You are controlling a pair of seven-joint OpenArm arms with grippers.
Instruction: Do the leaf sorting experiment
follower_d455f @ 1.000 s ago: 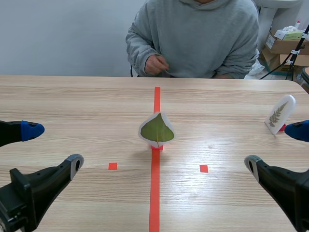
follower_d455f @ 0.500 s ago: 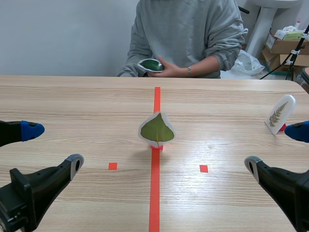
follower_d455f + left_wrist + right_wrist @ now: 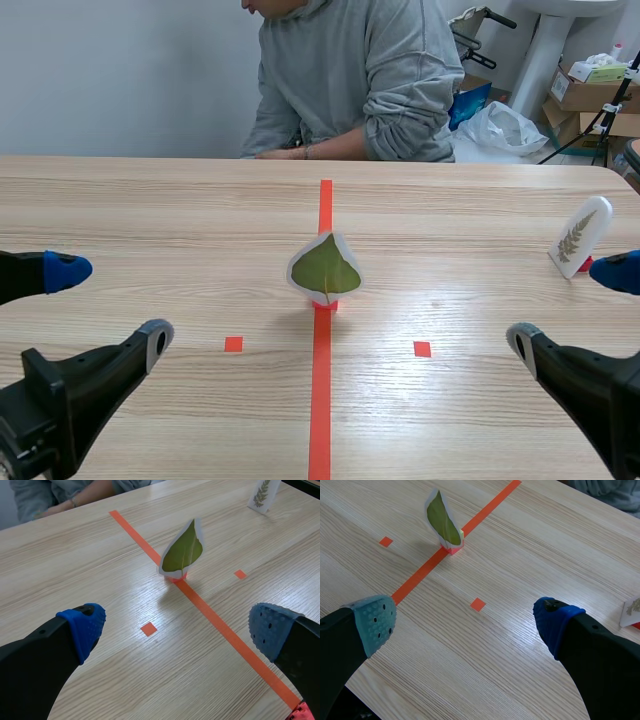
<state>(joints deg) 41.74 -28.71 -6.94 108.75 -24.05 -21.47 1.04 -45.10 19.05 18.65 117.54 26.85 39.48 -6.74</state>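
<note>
Sorting is judged barely begun. A white-edged laminated broad green leaf card (image 3: 324, 268) is seen upright on a small red foot. It is set on the orange-red centre tape line of the pale wooden desk (image 3: 180, 220), approx. midway between both arms and well apart from each. No side has been given to it yet.

A white rounded fern-sprig card (image 3: 580, 236) is stood at the desk's right side, near the far finger of the right tool (image 3: 568, 305) but not touched. Whether it's been sorted or serves as a category marker can't be told. No such card is seen on the left side.

Left to do, prob.: the broad green leaf card is to be picked up & carried to its side.

Left tool (image 3: 177, 630): released, fingers spread wide, nothing held or touched. Right tool: likewise spread wide, empty.

A person in a grey hooded top (image 3: 350, 80) is seated across the desk, leaning aside.
</note>
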